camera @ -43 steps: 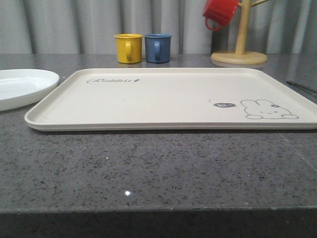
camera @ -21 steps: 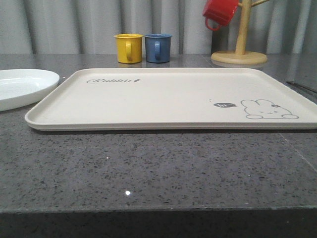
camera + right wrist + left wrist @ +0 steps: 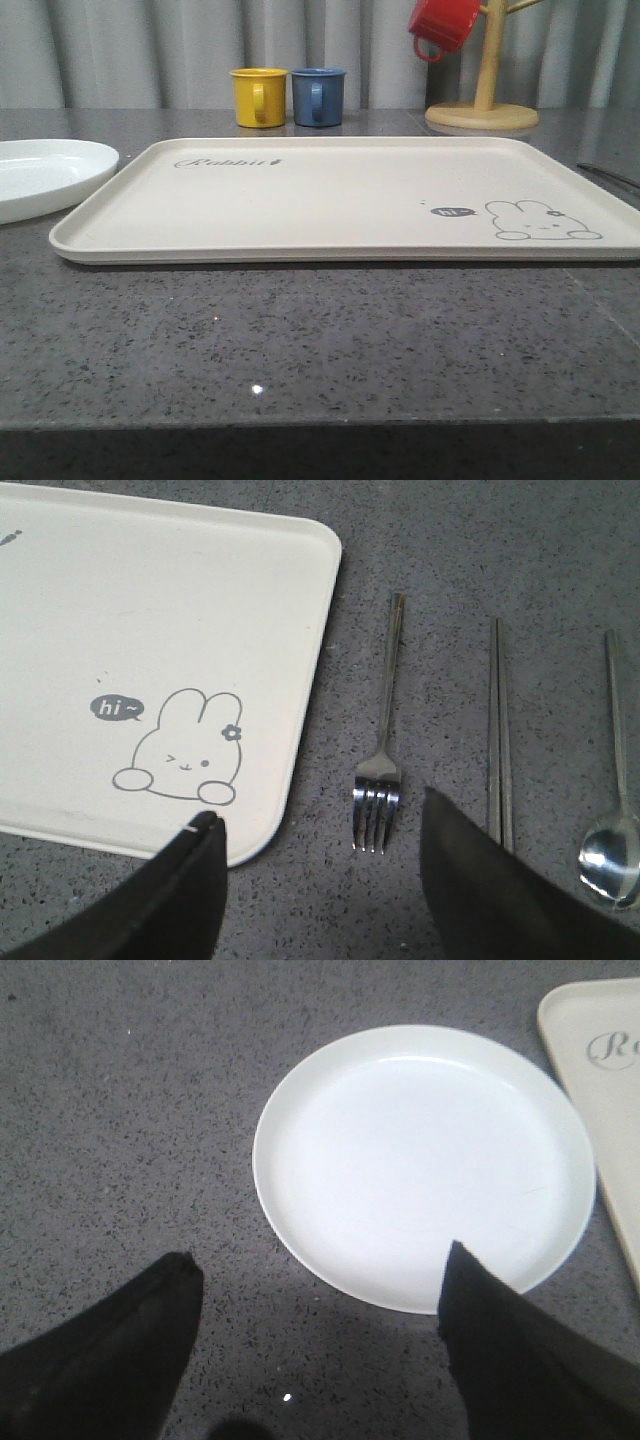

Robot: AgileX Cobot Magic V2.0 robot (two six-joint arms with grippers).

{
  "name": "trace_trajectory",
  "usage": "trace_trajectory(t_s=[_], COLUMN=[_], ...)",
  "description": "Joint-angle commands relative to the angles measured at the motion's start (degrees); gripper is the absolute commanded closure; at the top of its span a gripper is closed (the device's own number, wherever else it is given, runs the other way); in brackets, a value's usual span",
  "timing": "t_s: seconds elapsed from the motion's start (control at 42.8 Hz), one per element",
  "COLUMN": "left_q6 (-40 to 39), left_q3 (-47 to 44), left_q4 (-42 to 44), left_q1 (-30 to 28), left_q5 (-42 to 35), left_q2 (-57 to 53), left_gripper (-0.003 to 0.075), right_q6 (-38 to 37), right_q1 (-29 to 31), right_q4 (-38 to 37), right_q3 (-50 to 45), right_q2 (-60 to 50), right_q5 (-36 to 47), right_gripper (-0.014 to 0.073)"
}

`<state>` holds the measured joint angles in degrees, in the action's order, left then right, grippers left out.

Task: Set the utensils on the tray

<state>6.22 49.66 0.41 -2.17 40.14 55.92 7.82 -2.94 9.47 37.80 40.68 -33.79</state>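
Utensils for this task lie on the dark speckled stone table (image 3: 320,330), none of them on the large flat cream tray with the grey rabbit drawing (image 3: 330,200) yet. In the right wrist view, the slim silver metal fork (image 3: 383,742) lies just beside the tray's rounded corner, the pair of straight metal chopsticks (image 3: 498,720) lies next to it, and the long-handled metal spoon (image 3: 618,780) is the farthest from the tray. All three are roughly parallel and apart from each other. The right gripper (image 3: 320,880) hangs above the fork with its jaws spread wide and holds nothing. In the left wrist view, the left gripper (image 3: 320,1345) hovers over the near edge of the round shallow white plate (image 3: 425,1160), which sits on the table just beside the tray; its jaws are also spread and empty.

The fork is thin and lies flat on a hard surface, so the fingers may slide over it or push it away instead of closing on it. If the right gripper comes down a little off the handle, it may also knock the chopsticks. The plate is shallow and smooth, so a grip on its rim may slip or tilt it.
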Motion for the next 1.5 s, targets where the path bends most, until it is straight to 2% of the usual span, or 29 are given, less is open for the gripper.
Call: trace_trajectory(t_s=[0.0, 0.093, 0.28, 0.374, 0.607, 0.911, 1.192, 1.402, 1.472], left_q6=[-0.1, 3.8, 22.3, 27.1, 27.1, 27.1, 27.1, 27.1, 27.1], left_q3=[4.6, 7.2, 9.8, 10.6, 13.6, 14.6, 14.6, 14.6, 14.7], left_q4=[-0.4, -6.2, -30.9, -37.3, -37.5, -37.4, -37.2, -37.1, -37.1], left_q1=[-2.6, -7.1, -13.8, -15.1, -15.1, -15.1, -15.1, -15.1, -15.1], left_q5=[-1.0, -0.3, 1.2, 1.4, -0.4, -3.0, 0.5, 2.3, 2.5], left_q2=[4.7, 10.7, 19.0, 23.1, 30.1, 33.4, 34.3, 35.3, 35.3], left_gripper=[0.0226, 0.0226, 0.0226, 0.0226, 0.0226, 0.0235, 0.0445, 0.0552, 0.0611], right_q6=[0.4, 0.4, 0.4, 0.4, 0.4, 0.4, 0.4, 0.4, 0.4], right_q1=[0.4, 0.4, 0.4, 0.4, 0.4, 0.4, 0.4, 0.4, 0.4], right_q4=[-0.1, -0.1, -0.1, -0.1, -0.1, -0.1, -0.1, -0.1, -0.1], right_q3=[1.9, 1.9, 1.9, 1.9, 1.9, 1.9, 1.9, 1.9, 1.9], right_q2=[0.2, 0.2, 0.2, 0.2, 0.2, 0.2, 0.2, 0.2, 0.2], right_q5=[3.7, 3.7, 3.7, 3.7, 3.7, 3.7, 3.7, 3.7, 3.7], right_gripper=[0.0139, 0.0139, 0.0139, 0.0139, 0.0139, 0.0139, 0.0139, 0.0139, 0.0139])
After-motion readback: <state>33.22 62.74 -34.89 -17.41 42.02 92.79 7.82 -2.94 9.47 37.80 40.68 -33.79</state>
